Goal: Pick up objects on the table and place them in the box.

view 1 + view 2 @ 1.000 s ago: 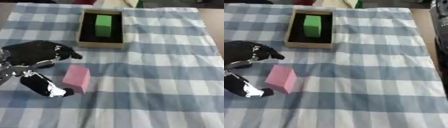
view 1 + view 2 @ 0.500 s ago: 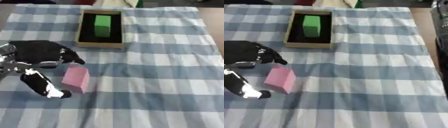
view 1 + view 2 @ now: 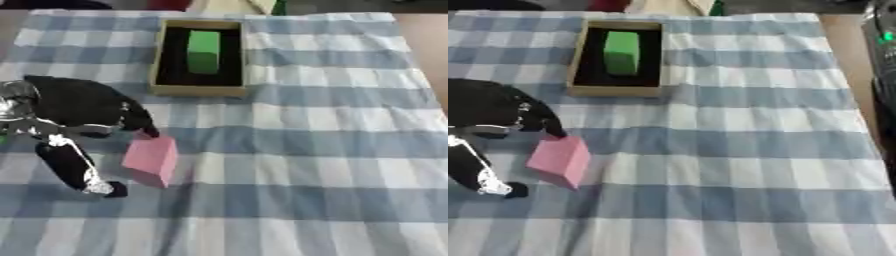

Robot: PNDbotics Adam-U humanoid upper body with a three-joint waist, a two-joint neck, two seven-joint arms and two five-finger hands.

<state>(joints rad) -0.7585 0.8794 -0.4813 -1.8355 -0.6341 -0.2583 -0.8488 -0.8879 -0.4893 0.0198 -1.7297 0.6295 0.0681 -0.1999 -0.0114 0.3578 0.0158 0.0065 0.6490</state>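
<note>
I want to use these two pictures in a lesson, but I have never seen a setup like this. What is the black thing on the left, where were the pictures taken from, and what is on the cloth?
Both pictures come from one moment, taken by the two eyes of a camera in a robot's head, looking down at its table. That is why they look nearly the same.

The black and silver shape is the left robot hand, built with fingers and a thumb like a person's. It is reaching around a pink block: fingertips by the block's far top corner, thumb lower down on its left. The block lies on the checked cloth and is not lifted; the hand is open around it.

Further back stands an open box with a green block already inside. The pink one should go there too. The right robot hand is only partly visible, at the right edge of the right eye's picture.
</note>
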